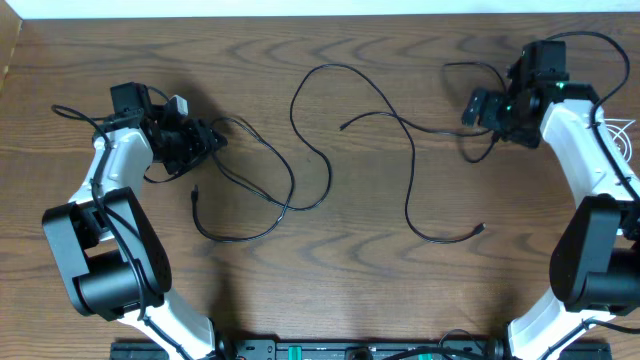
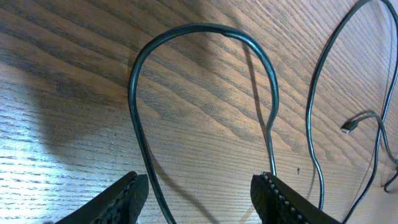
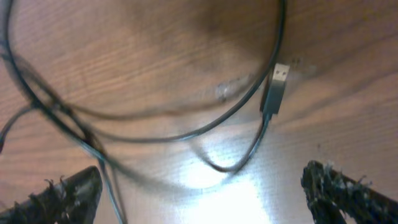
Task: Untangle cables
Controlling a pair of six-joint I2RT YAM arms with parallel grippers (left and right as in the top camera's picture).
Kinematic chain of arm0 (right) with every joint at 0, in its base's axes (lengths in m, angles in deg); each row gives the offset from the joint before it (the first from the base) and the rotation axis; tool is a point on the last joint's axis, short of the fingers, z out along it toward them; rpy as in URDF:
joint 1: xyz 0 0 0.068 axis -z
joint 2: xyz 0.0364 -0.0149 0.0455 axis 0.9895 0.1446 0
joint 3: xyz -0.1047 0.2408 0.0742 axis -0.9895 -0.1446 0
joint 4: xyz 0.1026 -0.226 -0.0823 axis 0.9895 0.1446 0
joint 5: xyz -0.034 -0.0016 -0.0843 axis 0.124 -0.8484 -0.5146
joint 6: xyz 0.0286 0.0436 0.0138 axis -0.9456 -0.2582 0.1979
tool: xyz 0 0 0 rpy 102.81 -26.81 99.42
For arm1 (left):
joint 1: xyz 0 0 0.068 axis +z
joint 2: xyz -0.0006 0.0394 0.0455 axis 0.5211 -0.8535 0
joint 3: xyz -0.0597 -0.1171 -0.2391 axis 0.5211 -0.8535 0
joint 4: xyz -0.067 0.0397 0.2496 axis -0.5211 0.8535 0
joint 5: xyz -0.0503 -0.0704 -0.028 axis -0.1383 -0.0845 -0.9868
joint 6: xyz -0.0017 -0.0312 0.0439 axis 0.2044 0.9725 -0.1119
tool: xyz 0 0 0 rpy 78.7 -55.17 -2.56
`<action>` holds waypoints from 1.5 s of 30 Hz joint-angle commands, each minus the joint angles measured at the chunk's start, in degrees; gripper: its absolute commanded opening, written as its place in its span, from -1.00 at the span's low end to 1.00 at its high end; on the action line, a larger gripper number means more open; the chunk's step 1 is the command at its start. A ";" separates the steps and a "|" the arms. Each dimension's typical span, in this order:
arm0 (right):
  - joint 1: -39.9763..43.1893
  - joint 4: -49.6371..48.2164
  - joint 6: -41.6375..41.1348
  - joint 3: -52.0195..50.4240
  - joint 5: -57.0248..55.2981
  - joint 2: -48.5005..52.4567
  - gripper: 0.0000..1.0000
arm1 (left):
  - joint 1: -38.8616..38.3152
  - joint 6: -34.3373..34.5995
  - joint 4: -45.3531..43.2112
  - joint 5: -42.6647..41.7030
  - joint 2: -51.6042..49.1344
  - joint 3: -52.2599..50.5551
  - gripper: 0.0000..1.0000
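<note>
Right claw (image 3: 202, 175) spread; left claw (image 2: 196, 182) part open astride thin glossy black cable loop (image 2: 202, 26).

Left hand (image 2: 198, 182) part open, right hand (image 3: 202, 171) spread wide.

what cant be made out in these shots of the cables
Overhead: the thin white cord at the right edge is cut off by the frame and the right arm.
Left wrist: the thin black cable loop exits the bottom edge inside the left tool; contact unseen.
Right wrist: blur; the crossing black strands at left cannot be told apart.
</note>
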 commanded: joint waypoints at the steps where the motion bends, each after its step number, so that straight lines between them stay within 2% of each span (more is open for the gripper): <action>1: 1.36 6.43 5.38 10.10 2.01 0.52 0.99 | 0.24 -0.39 0.11 -0.76 -0.63 0.35 0.18; 4: 1.57 13.60 5.31 17.97 -2.23 0.52 0.98 | 0.24 -0.39 0.11 -0.74 -0.63 0.35 0.18; 7: 1.27 16.31 5.33 21.46 -0.48 0.52 0.94 | 0.24 -0.39 0.11 -0.74 -0.63 0.35 0.18; 11: -0.61 16.24 5.35 20.70 3.58 1.09 0.50 | 0.24 -0.39 0.11 -0.74 -0.63 0.35 0.18; 12: -1.27 16.20 5.46 20.33 3.93 1.46 0.23 | 0.24 -0.39 0.09 -0.74 -0.63 0.35 0.18; 14: -2.82 15.28 7.39 19.47 4.04 2.36 -0.94 | 0.24 -0.39 0.09 -0.74 -0.63 0.35 0.19; 15: -4.09 14.32 9.77 18.84 3.96 3.17 -0.98 | 0.24 -0.39 0.09 -0.74 -0.63 0.35 0.18; 18: -6.80 12.55 15.54 17.59 2.56 4.79 -0.98 | 0.24 -0.39 0.11 -0.76 -0.63 0.35 0.18; 19: -7.45 12.11 16.13 17.29 1.49 5.29 -0.95 | 0.24 -0.39 0.11 -0.74 -0.63 0.35 0.18; 20: -8.26 11.54 16.63 16.94 -0.42 5.90 -0.81 | 0.24 -0.39 0.11 -0.76 -0.63 0.35 0.19; 21: -9.05 11.30 16.87 16.76 -2.51 6.71 -0.07 | 0.24 -0.39 0.11 -0.76 -0.63 0.35 0.18; 22: -9.62 11.30 16.94 16.68 -4.07 7.32 0.98 | 0.24 -0.39 0.11 -0.76 -0.63 0.35 0.18; 23: -10.05 11.45 16.96 16.65 -5.79 7.91 0.99 | 0.24 -0.39 0.11 -0.74 -0.63 0.35 0.19; 24: -10.32 11.85 17.25 16.63 -6.56 8.15 0.90 | 0.24 -0.39 0.11 -0.76 -0.63 0.35 0.19; 26: -11.08 11.78 25.24 15.50 -6.78 8.94 0.18 | 0.24 -0.39 0.11 -0.76 -0.63 0.35 0.18; 28: -11.41 10.71 30.36 14.03 -6.78 9.38 -0.15 | 0.24 -0.39 0.09 -0.76 -0.63 0.35 0.18; 29: -11.43 10.36 32.65 13.33 -6.75 9.70 -0.21 | 0.24 -0.39 0.09 -0.76 -0.63 0.35 0.18; 32: -11.41 8.85 36.44 10.80 -6.75 10.71 0.05 | 0.24 -0.39 0.11 -0.74 -0.63 0.35 0.19; 35: -11.37 5.38 36.41 7.58 -6.73 11.34 0.34 | 0.24 -0.39 0.09 -0.76 -0.63 0.35 0.18; 42: -11.32 -5.25 36.44 0.74 -6.56 11.50 0.52 | 0.22 -0.39 0.09 -0.74 -0.63 0.35 0.18; 45: -11.41 -9.77 36.41 -1.46 -6.54 11.50 0.32 | 0.24 -0.39 0.11 -0.74 -0.63 0.35 0.18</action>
